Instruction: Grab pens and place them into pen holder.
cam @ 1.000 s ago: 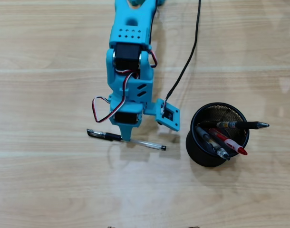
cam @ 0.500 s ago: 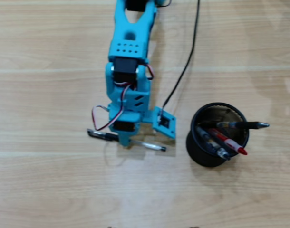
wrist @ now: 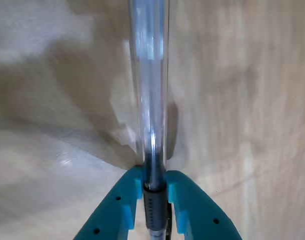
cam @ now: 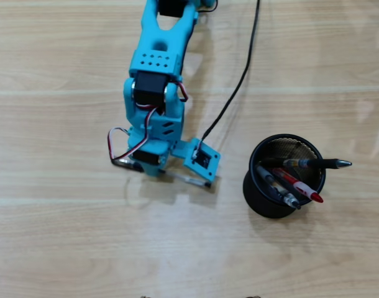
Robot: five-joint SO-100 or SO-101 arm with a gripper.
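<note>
The turquoise 2-finger gripper [wrist: 155,186] was clamped on a slim black ballpoint pen with a clear barrel [wrist: 149,100] — in the wrist view both teal fingers [wrist: 123,202] pressed against the dark grip section, one on each side, while the transparent barrel ran straight up the picture over the light wood-grain table [wrist: 252,100]. Whether the pen rested on the table or was raised off it could not be told from that view.

From overhead, the turquoise arm [cam: 155,81] reached down from the top edge, and its gripper [cam: 157,171] covered the middle of the pen [cam: 191,180]; only the black cap end showed at the left and a short clear stretch at the right, beside the wrist camera mount [cam: 202,159]. A thin black cable [cam: 239,81] trailed across the table [cam: 65,236] from the top edge to that mount.

The round black wire-mesh pen holder [cam: 271,208] stood upright well to the right of the gripper. It held 3 pens — 2 black ones [cam: 314,164] and 1 red-and-white one [cam: 298,185] — leaning over its right rim.
</note>
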